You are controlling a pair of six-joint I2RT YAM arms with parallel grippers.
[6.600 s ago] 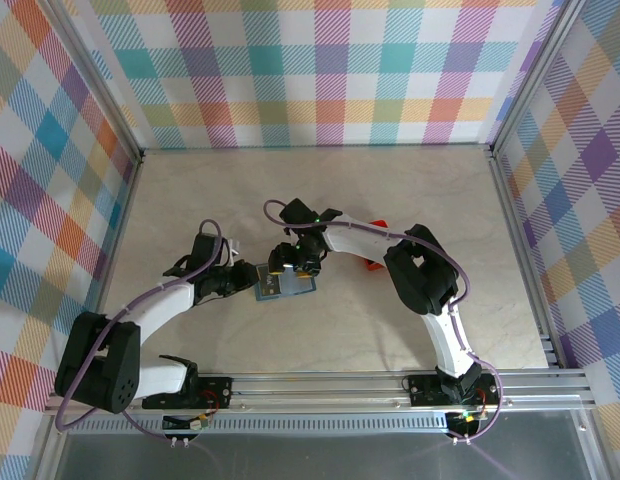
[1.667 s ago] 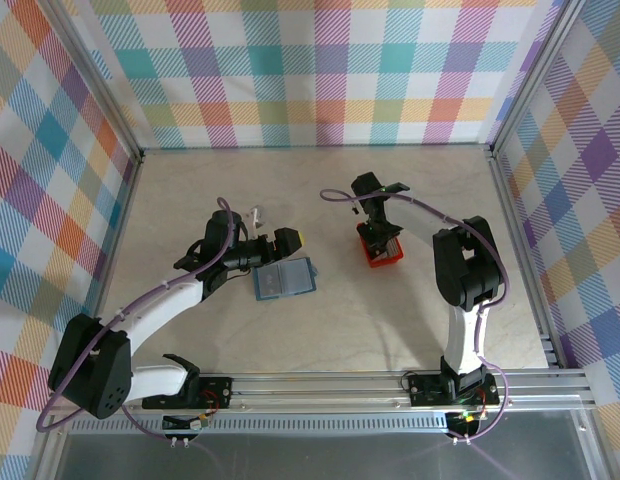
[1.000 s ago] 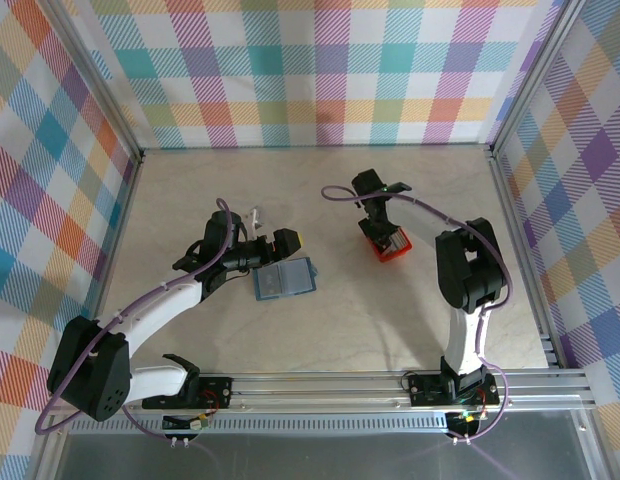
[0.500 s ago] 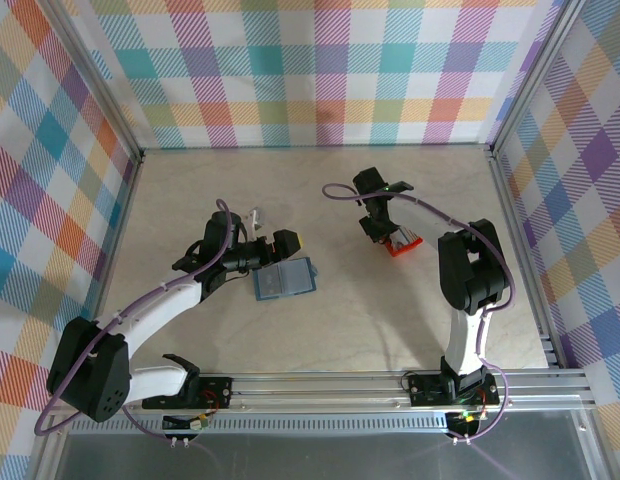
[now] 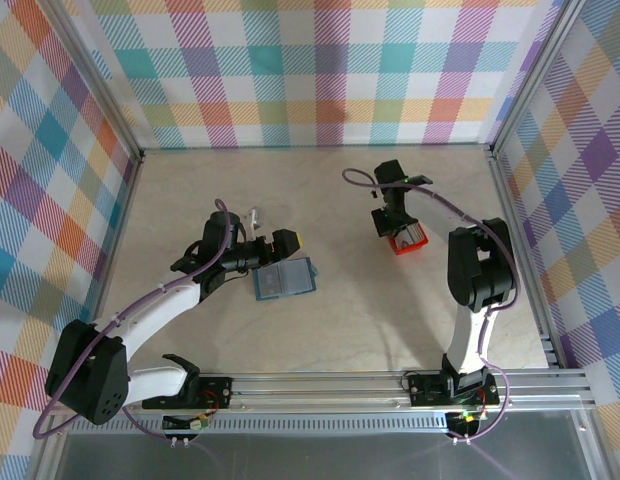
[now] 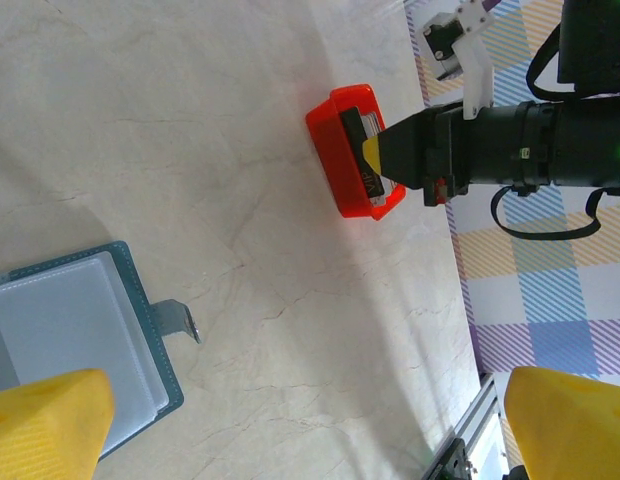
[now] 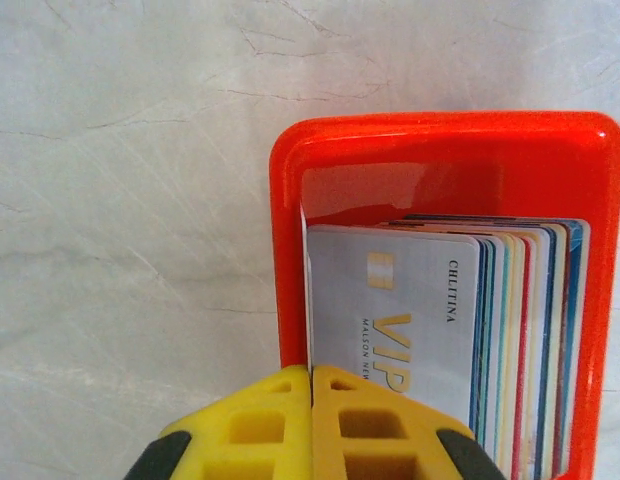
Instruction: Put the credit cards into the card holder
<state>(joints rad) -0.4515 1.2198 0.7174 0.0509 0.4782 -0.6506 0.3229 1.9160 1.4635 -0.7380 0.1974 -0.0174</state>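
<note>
The cards [image 7: 390,300] just ahead of the shut right fingers [image 7: 362,420] look stiff and slick, best edge-pinched; left fingers [image 6: 40,420] gape.

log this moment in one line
left gripper: open, by card holder | right gripper: shut, at credit cards in red tray | card holder: lying open

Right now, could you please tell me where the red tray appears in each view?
Top external: the red tray sits right of centre, at the right arm's tip.
Left wrist: the red tray is upper middle.
Right wrist: the red tray is right of centre, holding the credit cards.
Shared landmark: the right gripper, shut at the tray's edge.
</note>
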